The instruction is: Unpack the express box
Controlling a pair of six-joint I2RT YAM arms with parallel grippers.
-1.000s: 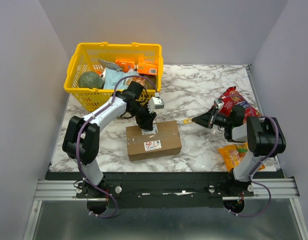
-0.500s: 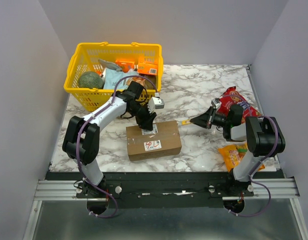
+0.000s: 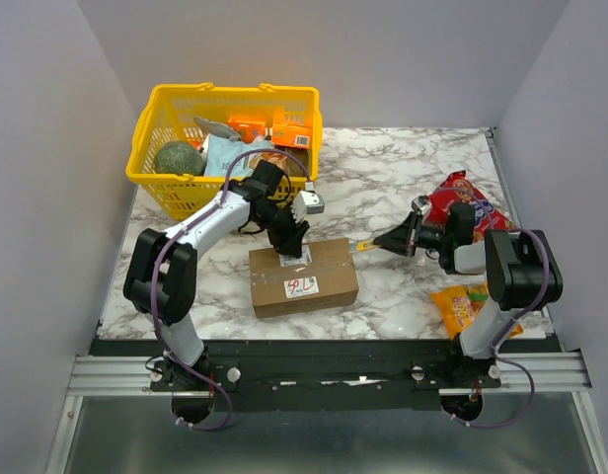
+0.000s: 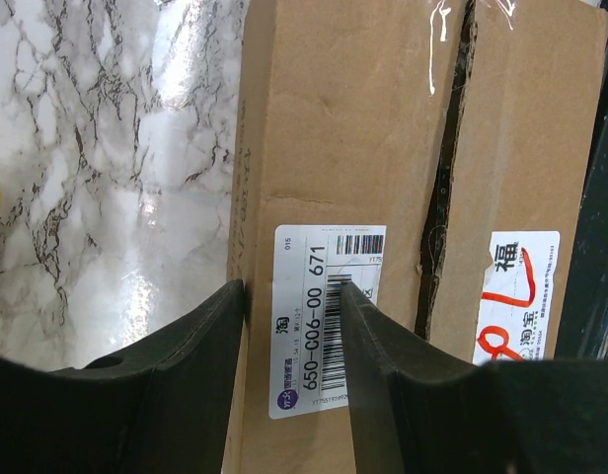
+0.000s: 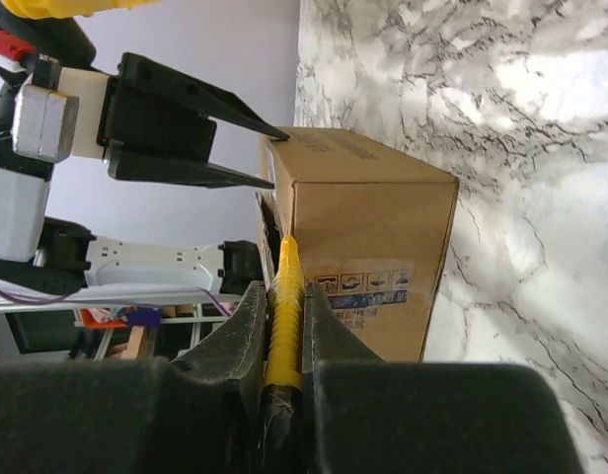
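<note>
Setup sits in a plain little booth, with a pale grey back wall (image 3: 324, 49) plus a left wall (image 3: 38, 178) and a right wall (image 3: 580, 128) in the same lilac-grey closing in on either side. The table (image 3: 403, 168) has a white marble-look top with grey veins, and it's glossy enough that the light leaves soft white glare patches (image 4: 136, 291) on it. A silver metal rail (image 3: 116, 373) runs along the near edge behind a black strip (image 3: 324, 348), with a dull grey metal sheet (image 3: 324, 439) below that.

robot lab booth, plain grey walls (image 3: 334, 59)
</note>
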